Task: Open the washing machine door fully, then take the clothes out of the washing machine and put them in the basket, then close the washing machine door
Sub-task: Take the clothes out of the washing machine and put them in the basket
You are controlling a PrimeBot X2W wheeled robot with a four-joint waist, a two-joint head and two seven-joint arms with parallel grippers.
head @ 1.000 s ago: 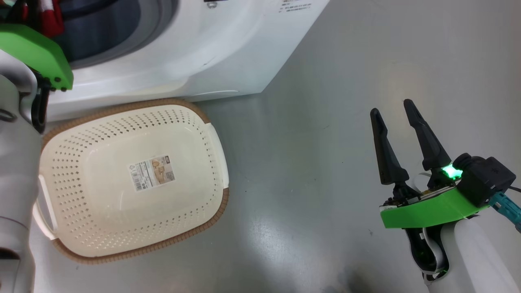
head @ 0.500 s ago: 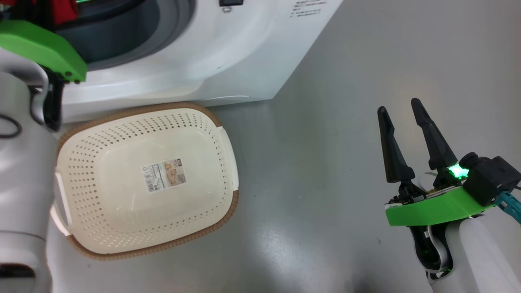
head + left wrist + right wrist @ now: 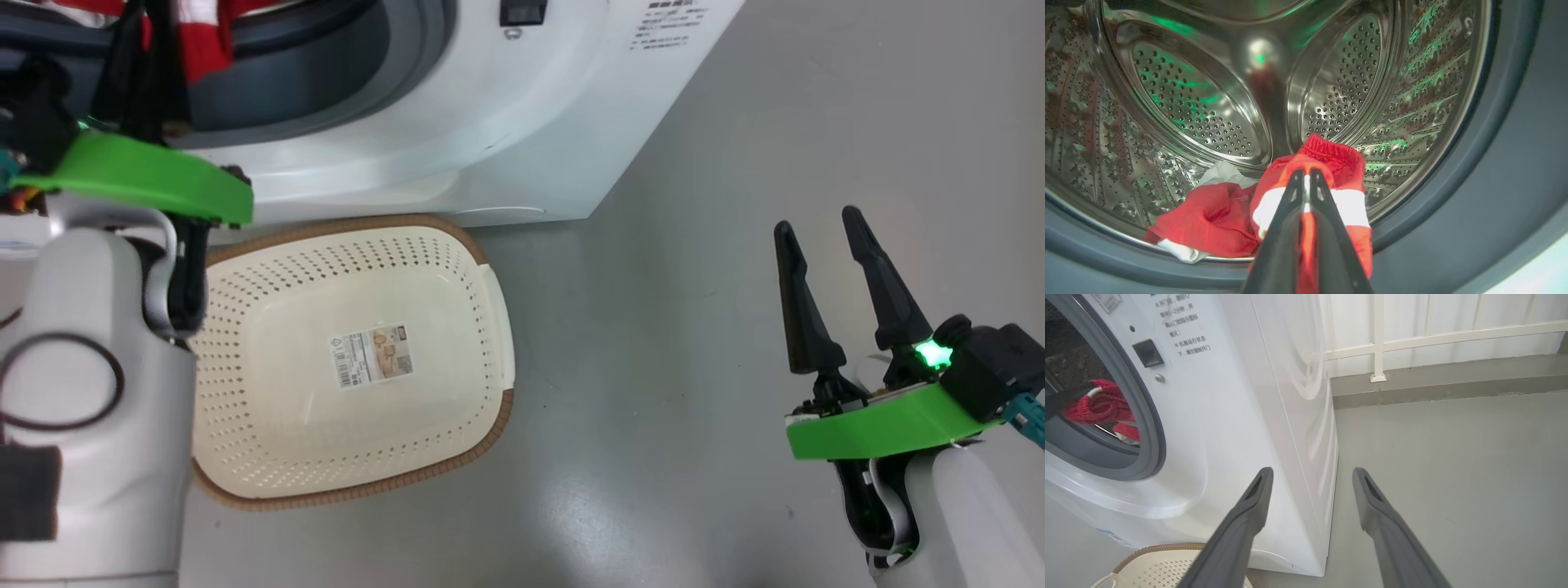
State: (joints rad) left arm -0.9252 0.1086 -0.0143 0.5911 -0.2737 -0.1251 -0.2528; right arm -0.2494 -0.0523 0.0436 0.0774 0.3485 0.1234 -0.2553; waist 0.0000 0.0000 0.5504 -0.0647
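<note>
In the left wrist view my left gripper (image 3: 1303, 174) is shut on a red garment with a white stripe (image 3: 1343, 163), held at the mouth of the steel drum (image 3: 1200, 106). A second piece of the red and white clothes (image 3: 1208, 216) lies on the drum's front lip. From the head I see the dark left fingers (image 3: 135, 82) reaching into the washing machine (image 3: 506, 122), red and white cloth (image 3: 200, 41) beside them. The cream basket (image 3: 457, 327) sits on the floor below the opening, holding nothing. My right gripper (image 3: 816, 222) hangs open over bare floor to the right. The door is out of view.
The right wrist view shows the machine's white side panel (image 3: 1290, 416), the grey floor (image 3: 1453, 477) and a white railing (image 3: 1378, 339) against the back wall. The grey rubber seal (image 3: 1506, 171) rings the drum. My pale left forearm (image 3: 90, 425) covers the basket's left end.
The head camera has shifted, sliding machine and basket rightward in the picture. My left wrist has moved up at the opening. The right gripper stays open.
</note>
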